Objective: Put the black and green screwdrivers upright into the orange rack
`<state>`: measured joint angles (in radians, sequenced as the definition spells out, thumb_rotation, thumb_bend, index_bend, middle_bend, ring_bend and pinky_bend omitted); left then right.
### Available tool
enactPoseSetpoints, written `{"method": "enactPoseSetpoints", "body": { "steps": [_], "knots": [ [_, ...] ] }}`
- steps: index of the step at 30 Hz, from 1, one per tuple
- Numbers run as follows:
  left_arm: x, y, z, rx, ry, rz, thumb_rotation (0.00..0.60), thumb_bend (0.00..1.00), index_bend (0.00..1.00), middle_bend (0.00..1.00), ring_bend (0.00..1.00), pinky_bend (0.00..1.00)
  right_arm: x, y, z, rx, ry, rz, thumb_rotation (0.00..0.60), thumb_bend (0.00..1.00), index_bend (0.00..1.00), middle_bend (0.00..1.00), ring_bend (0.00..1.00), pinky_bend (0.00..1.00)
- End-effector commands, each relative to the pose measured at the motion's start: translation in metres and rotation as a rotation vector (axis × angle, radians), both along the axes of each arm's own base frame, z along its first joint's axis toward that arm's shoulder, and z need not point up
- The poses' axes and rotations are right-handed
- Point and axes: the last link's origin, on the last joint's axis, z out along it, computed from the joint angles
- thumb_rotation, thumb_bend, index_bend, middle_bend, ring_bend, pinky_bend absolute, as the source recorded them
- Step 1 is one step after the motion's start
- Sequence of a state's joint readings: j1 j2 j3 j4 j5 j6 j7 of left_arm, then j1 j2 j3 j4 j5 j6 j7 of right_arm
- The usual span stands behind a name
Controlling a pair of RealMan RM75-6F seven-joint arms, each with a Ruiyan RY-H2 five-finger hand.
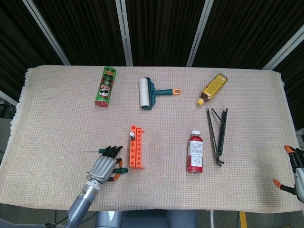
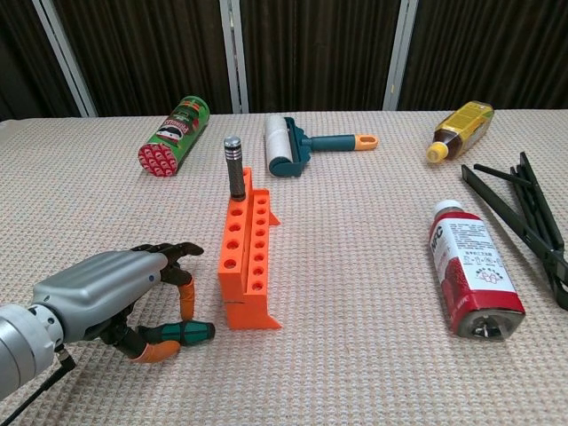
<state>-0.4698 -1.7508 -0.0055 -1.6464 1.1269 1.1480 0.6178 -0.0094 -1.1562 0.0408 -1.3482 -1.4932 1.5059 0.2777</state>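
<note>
The orange rack (image 1: 137, 153) (image 2: 248, 266) stands left of the table's middle. A black screwdriver (image 1: 131, 135) (image 2: 233, 164) stands upright in its far end hole. The green screwdriver (image 1: 121, 170) (image 2: 182, 333) lies flat on the cloth at the rack's near left corner. My left hand (image 1: 104, 166) (image 2: 106, 293) arches over its handle, the fingers curled down from above and the thumb at the near side. A small gap still shows above the handle. My right hand (image 1: 295, 171) hangs at the table's right edge with fingers spread and holds nothing.
A green snack can (image 1: 105, 87) and a lint roller (image 1: 151, 93) lie at the back. A yellow bottle (image 1: 212, 89), black tongs (image 1: 218, 135) and a red bottle (image 1: 195, 151) lie on the right half.
</note>
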Motion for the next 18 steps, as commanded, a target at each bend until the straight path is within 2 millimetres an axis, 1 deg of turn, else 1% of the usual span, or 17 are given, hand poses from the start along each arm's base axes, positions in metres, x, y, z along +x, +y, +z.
{"method": "enactPoseSetpoints", "body": {
  "steps": [1,5,8,12,15,17,18],
  "knots": [
    [0.000,0.001,0.000,0.002,0.002,0.001,0.600,0.40,0.52,0.02,0.00,0.00,0.000,0.000,0.001,-0.003,0.000,0.000,0.600,0.00,0.01,0.08,0.00,0.00],
    [0.000,0.001,0.000,0.005,-0.007,0.006,0.600,0.45,0.56,0.05,0.00,0.00,0.000,0.001,0.001,-0.004,0.000,0.001,0.600,0.00,0.01,0.08,0.00,0.00],
    [0.003,0.002,0.006,0.023,-0.045,0.010,0.600,0.47,0.57,0.07,0.00,0.00,0.000,0.001,0.001,-0.006,-0.001,0.003,0.600,0.00,0.01,0.08,0.00,0.00],
    [0.009,0.004,0.024,0.043,-0.150,0.029,0.600,0.48,0.58,0.12,0.00,0.00,0.001,0.000,0.000,-0.005,-0.001,0.008,0.600,0.00,0.01,0.08,0.00,0.00],
    [0.013,0.005,0.044,0.039,-0.279,0.070,0.600,0.50,0.60,0.20,0.01,0.00,0.002,-0.001,0.000,-0.003,-0.001,0.014,0.600,0.00,0.01,0.08,0.00,0.00],
    [0.014,0.008,0.059,0.048,-0.367,0.088,0.600,0.50,0.62,0.27,0.06,0.04,0.003,-0.002,-0.001,0.000,-0.002,0.016,0.600,0.00,0.01,0.08,0.00,0.00],
    [0.014,0.009,0.064,0.052,-0.395,0.090,0.600,0.50,0.62,0.28,0.07,0.06,0.004,-0.002,-0.002,0.001,-0.001,0.017,0.600,0.00,0.01,0.08,0.00,0.00]
  ]
}}
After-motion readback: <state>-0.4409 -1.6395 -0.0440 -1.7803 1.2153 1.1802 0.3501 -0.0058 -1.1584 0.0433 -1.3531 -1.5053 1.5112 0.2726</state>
